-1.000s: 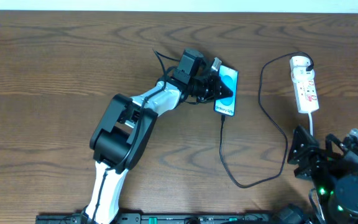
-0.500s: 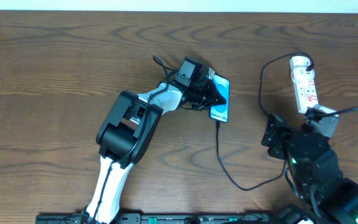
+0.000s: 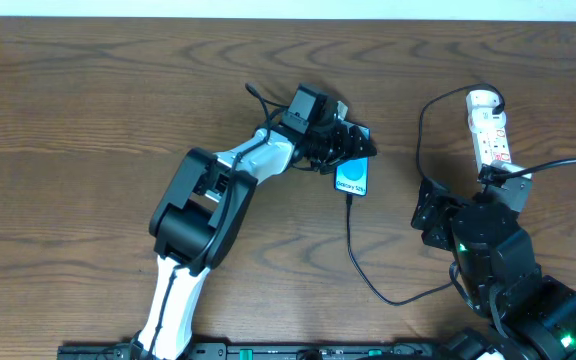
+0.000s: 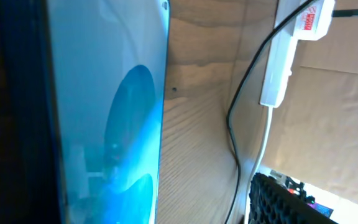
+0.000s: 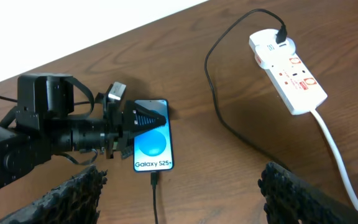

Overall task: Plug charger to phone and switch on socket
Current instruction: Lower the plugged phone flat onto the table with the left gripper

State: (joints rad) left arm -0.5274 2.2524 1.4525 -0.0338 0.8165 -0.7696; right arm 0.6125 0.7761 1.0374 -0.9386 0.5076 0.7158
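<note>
The phone (image 3: 353,178) lies face up on the table, with its blue oval and "Galaxy S25" text showing (image 5: 153,144). The charger's black cable (image 3: 354,250) ends in a connector (image 5: 155,180) seated in the phone's lower edge. The cable loops round to the rounded end of the white socket (image 3: 492,135). My left gripper (image 3: 360,143) stands open at the phone's top end. In the left wrist view the phone's screen (image 4: 117,124) fills the left half and one finger shows at the bottom right. My right gripper (image 3: 436,215) is open, left of the socket's cord end, with nothing between its fingers (image 5: 303,193).
The socket's white cord (image 5: 334,149) runs toward the front right under my right arm. The cable's loop (image 3: 423,150) lies between the phone and the socket. Bare wooden table (image 3: 88,120) stretches to the left.
My left gripper has opened and the phone now lies flat, slightly nearer the front. My right arm has come up from the front right corner toward the socket.
</note>
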